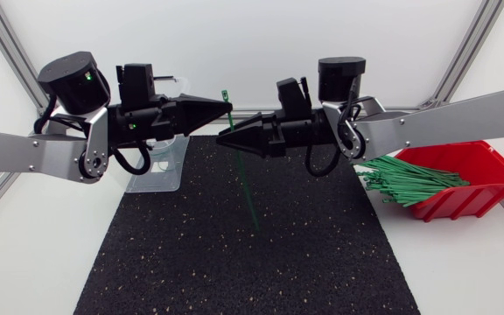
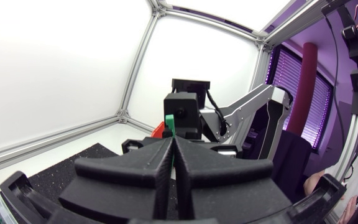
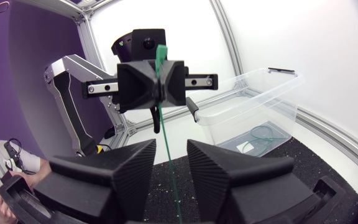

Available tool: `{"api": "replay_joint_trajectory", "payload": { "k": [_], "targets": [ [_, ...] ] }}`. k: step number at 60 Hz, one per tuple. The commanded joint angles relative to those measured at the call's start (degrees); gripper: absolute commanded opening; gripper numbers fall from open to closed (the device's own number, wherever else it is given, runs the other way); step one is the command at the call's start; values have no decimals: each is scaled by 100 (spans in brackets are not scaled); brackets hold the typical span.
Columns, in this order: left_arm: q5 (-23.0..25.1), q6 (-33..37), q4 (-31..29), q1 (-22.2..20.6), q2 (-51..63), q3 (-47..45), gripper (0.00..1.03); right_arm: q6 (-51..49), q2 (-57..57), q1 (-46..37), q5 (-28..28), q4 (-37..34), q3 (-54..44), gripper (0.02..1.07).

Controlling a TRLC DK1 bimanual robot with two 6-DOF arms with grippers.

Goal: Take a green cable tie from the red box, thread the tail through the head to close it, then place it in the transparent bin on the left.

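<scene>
A green cable tie hangs nearly upright above the black mat, head up and tail down. My left gripper is shut on it just below the head. My right gripper faces the left one slightly lower. In the right wrist view the right gripper is open, with the tie's strap running down through the gap between its fingers and touching neither. The left gripper shows ahead of it, clamped on the tie.
The red box at the right holds several green ties spilling over its edge. The transparent bin stands at the back left behind my left arm; a looped green tie lies inside it. A black mat covers the table's middle.
</scene>
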Motion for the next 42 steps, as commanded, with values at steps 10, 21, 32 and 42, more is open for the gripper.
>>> {"api": "replay_joint_trajectory", "payload": {
  "k": [10, 21, 32, 42],
  "targets": [
    [300, -631, 93, 171, 258, 376, 4, -439, -485, -393, -81, -918, 234, 74],
    [529, -965, 67, 347, 187, 517, 4, -1169, -670, -604, -64, -1937, 436, 76],
    [661, -1194, -47, 470, 3, 561, 3, -2689, -969, -665, 323, -3484, 454, 77],
    [696, -1194, -355, 470, -155, 596, 3, -3727, -1426, -683, 921, -4442, 207, 93]
  ]
}}
